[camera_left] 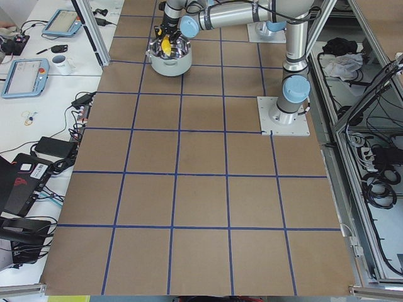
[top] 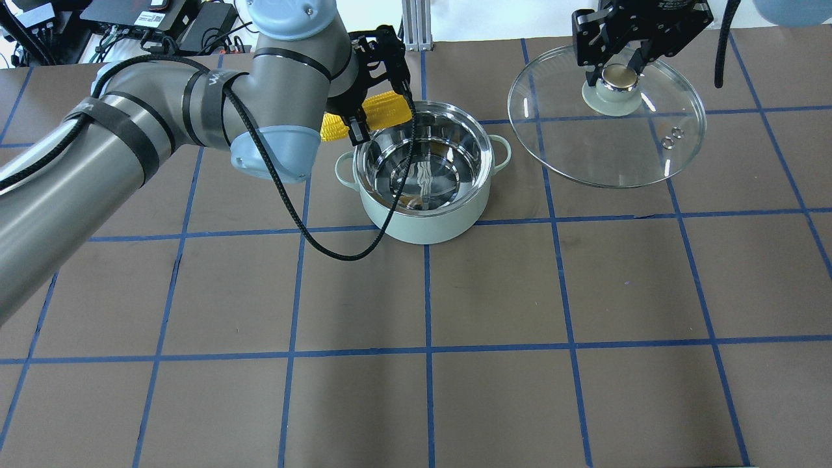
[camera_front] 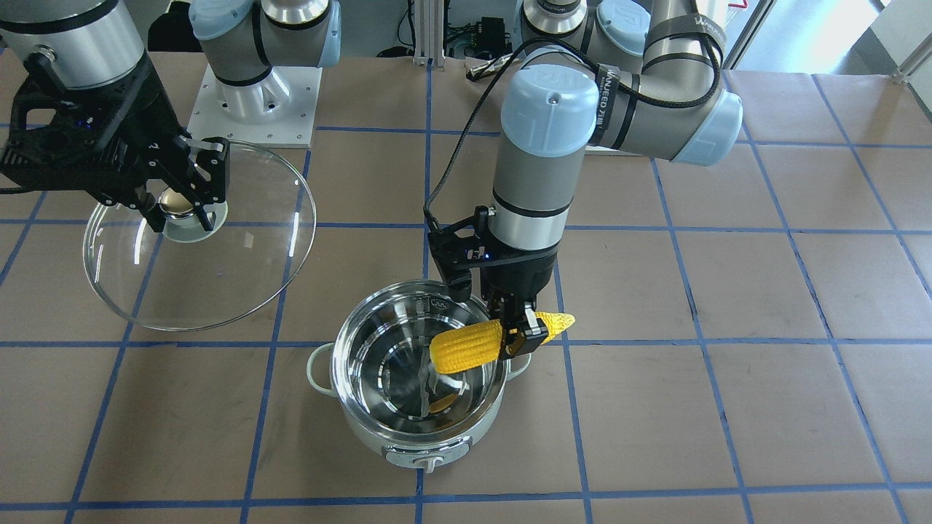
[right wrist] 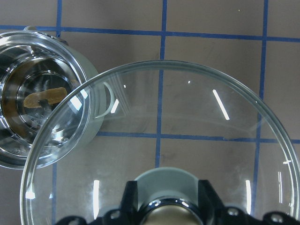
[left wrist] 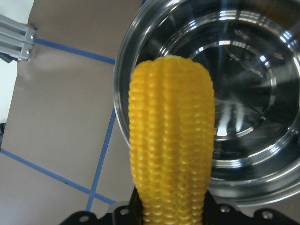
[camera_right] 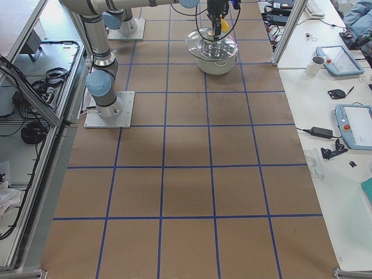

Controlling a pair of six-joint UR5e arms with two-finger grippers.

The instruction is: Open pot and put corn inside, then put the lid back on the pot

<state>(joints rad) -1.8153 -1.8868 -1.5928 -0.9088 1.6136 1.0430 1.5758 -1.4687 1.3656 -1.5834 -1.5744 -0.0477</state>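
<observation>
The pale-green pot (top: 422, 224) stands open on the table, its steel inside empty. My left gripper (camera_front: 520, 338) is shut on the yellow corn (camera_front: 466, 348) and holds it level above the pot's rim. The thick end is over the inside and the tapered end sticks out past the rim. The left wrist view shows the corn (left wrist: 171, 140) over the pot (left wrist: 253, 93). My right gripper (top: 617, 75) is shut on the knob of the glass lid (top: 604, 149). It holds the lid to the pot's right, slightly tilted. The lid (right wrist: 187, 122) fills the right wrist view.
The table is covered in brown paper with a blue tape grid. A black cable (top: 338, 253) from my left wrist loops down past the pot's near side. The arms' white base plates (camera_front: 255, 94) stand at the robot's edge of the table.
</observation>
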